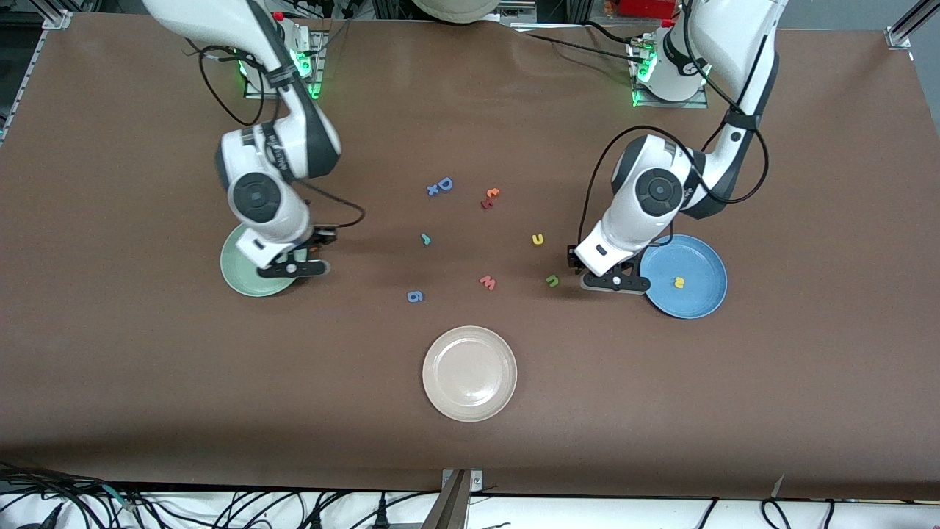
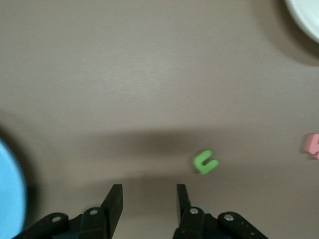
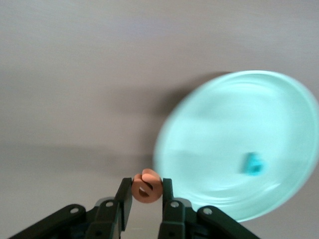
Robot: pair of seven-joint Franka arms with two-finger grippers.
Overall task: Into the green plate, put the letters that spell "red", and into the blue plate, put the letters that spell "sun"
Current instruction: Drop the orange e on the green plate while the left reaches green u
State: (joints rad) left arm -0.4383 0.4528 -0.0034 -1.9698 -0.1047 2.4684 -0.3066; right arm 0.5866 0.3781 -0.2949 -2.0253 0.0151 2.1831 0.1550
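My right gripper (image 3: 146,182) is shut on the orange "e" (image 3: 146,186), in the air at the rim of the green plate (image 3: 279,114). A teal letter (image 3: 254,164) lies in that plate (image 1: 239,273). My left gripper (image 2: 147,191) is open and holds nothing, low over the table between the blue plate (image 1: 698,295) and the green "u/n" letter (image 2: 206,162). A yellow letter (image 1: 679,281) lies in the blue plate. The green letter (image 1: 552,280), a yellow "u/n" (image 1: 537,239) and the teal "r" (image 1: 425,239) lie on the table.
A beige plate (image 1: 469,373) sits nearest the front camera. Around the middle lie a red-pink "w" (image 1: 487,282), a blue "6" (image 1: 415,296), a blue "D" (image 1: 443,185) and red-orange letters (image 1: 490,197).
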